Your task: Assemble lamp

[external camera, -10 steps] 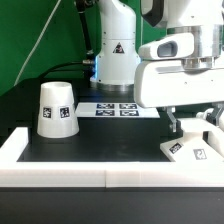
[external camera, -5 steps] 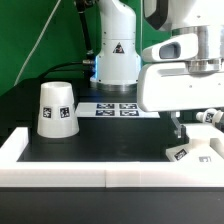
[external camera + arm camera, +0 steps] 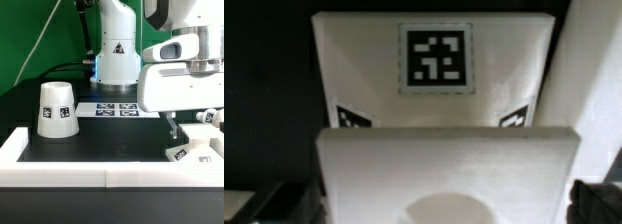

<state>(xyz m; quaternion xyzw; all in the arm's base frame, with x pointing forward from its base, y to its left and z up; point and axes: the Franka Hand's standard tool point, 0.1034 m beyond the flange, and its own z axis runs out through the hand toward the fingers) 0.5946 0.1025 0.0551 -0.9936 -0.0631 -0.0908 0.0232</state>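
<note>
Honestly, the gripper (image 3: 187,130) is hovering over the base block (image 3: 194,155); its jaws are open and not gripping, and an off-centre squeeze risks skewing it.

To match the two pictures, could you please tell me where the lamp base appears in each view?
Exterior view: the lamp base sits low at the exterior view's right.
Wrist view: it fills the middle of the picture.
Shared landmark: the black table beside it.
</note>
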